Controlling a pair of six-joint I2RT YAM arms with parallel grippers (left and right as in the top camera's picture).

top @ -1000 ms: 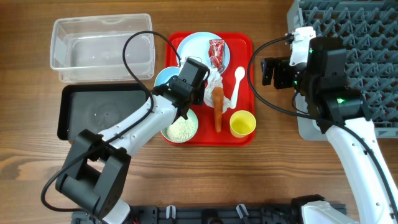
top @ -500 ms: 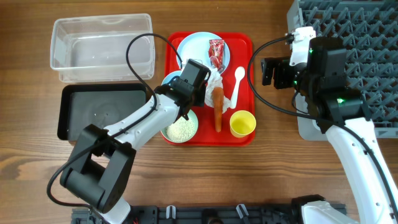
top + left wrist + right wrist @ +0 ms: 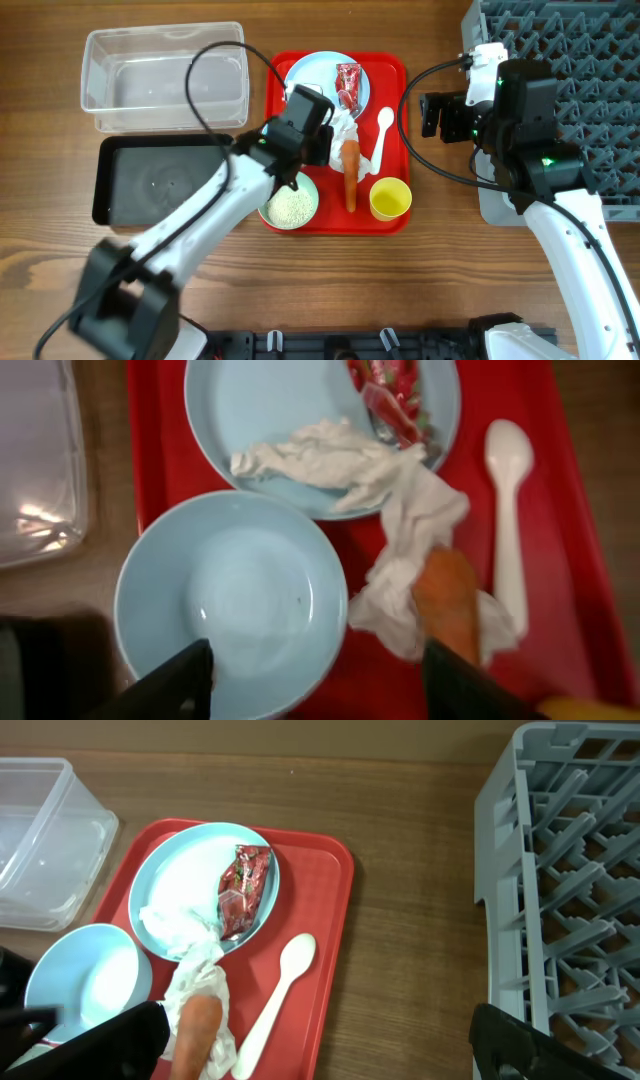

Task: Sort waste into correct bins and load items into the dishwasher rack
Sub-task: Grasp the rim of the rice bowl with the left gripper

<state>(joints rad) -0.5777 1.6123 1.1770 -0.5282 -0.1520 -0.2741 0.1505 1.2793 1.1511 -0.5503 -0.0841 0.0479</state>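
Hovering our left gripper (image 3: pixel 315 655) over the red tray (image 3: pixel 560 560), jaws apart, nothing held | crumpled white tissue (image 3: pixel 400 530) trails off the light blue plate (image 3: pixel 260 410), touching the carrot (image 3: pixel 445 600), just beside the pale blue bowl (image 3: pixel 230 600) | we reckon pinch tissue only, clear of carrot and bowl rim | right gripper (image 3: pixel 320 1020) wide open, empty, near the dishwasher rack (image 3: pixel 570 870)

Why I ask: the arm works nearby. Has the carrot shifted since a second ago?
No. The carrot still lies between tissue and white spoon on the red tray.
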